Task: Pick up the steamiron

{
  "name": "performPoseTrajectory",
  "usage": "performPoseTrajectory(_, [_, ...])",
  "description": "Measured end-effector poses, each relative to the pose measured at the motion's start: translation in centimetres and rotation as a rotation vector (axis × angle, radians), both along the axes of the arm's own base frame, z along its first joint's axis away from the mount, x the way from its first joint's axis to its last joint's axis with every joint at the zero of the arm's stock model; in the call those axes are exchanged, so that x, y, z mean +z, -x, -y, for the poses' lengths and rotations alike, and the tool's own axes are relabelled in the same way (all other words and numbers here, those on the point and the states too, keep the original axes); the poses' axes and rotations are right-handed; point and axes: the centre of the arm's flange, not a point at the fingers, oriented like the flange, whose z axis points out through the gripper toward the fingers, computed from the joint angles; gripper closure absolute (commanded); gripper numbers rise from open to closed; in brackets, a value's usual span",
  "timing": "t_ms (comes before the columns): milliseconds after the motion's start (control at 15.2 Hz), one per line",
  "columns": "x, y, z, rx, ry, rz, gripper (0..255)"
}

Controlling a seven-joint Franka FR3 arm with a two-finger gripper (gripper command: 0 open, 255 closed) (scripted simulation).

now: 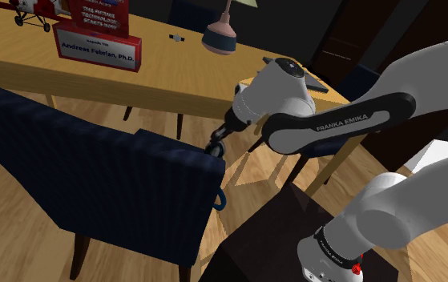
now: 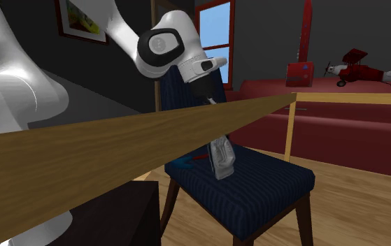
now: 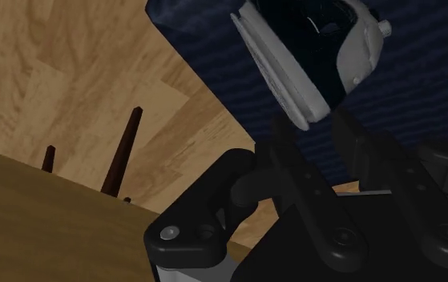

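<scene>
Fingers (image 3: 288,156) stand apart and clasp nothing. The gripper (image 3: 316,128) is just short of the steam iron (image 3: 282,68), which stands on end on the navy chair (image 2: 271,183) seat.

Risk: closing on the near end alone could topple the iron.

The second exterior view gives the iron's stance; the wrist view gives the finger gap.

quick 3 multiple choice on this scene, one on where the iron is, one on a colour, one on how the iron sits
1. The iron is:
a) on the table
b) on the floor
c) on the chair

2. The chair's seat is:
a) navy
b) red
c) green

3. The iron:
a) lies flat on its soleplate
b) stands on end
c) lies handle down

Key:
1 c, it rests on the seat.
2 a, the fabric is dark blue.
3 b, its soleplate faces sideways, not down.
</scene>
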Motion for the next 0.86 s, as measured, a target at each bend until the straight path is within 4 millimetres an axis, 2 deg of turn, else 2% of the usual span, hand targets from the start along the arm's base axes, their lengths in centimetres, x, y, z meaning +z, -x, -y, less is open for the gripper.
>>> performPoseTrajectory(858, [6.5, 0.0, 0.0, 0.000, 0.000, 0.000, 255])
